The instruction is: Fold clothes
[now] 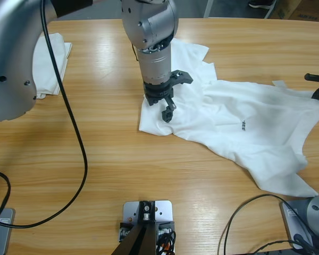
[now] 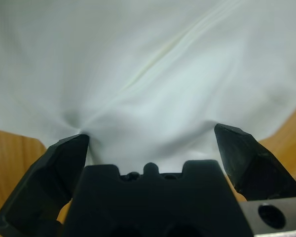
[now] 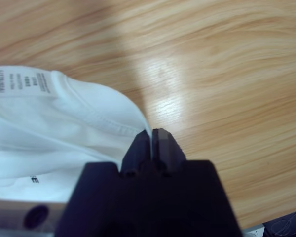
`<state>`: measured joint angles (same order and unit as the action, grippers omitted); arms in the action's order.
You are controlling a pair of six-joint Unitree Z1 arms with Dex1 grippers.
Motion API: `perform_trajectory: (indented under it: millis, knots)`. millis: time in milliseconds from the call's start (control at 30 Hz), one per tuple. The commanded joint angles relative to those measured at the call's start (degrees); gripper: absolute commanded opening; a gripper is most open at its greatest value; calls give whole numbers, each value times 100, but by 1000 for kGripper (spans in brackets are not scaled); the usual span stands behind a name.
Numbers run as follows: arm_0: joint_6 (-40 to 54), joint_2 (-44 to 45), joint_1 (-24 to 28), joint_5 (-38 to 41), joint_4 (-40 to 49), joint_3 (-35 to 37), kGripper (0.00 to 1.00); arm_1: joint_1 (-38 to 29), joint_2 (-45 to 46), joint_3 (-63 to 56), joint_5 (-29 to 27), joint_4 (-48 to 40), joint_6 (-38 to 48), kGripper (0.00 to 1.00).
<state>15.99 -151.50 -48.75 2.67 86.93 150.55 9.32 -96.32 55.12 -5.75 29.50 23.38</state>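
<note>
We see a white T-shirt (image 1: 244, 125) lying rumpled across the table's (image 1: 95, 175) right half, with another folded shirt (image 1: 50, 61) near its far left edge. Our left gripper (image 1: 167, 109) rests on the spread shirt's left end, jaws wide apart. Our right gripper (image 3: 152, 140) pinches its collar hem, jaws closed.

This looks like a robotics lab or test room. A long wooden table (image 1: 106, 175) carries silver robot arms (image 1: 154, 48), with loose black cables (image 1: 77, 138) trailing across its left edge and near corner. Beyond the far edge lies a grey floor (image 1: 228, 8), with cardboard boxes (image 1: 303, 9) by the far right corner.
</note>
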Motion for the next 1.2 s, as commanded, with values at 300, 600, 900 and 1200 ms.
perform_trajectory:
  millis: [300, 600, 900, 1200]
  knots:
    - [130, 323, 5, 658, 773, -189, 936, 79, -22, -191, 57, -93, -9, 0]
    - [-204, -229, 2, -655, 710, 1516, 852, 81, 83, -268, 92, -85, -18, 0]
    - [-397, -173, 14, -395, 724, 1549, 907, -164, 685, -312, -1363, 123, 49, 882]
    - [-606, 342, 28, -420, 817, 1433, 935, -1697, 2042, -300, 751, 638, -436, 747]
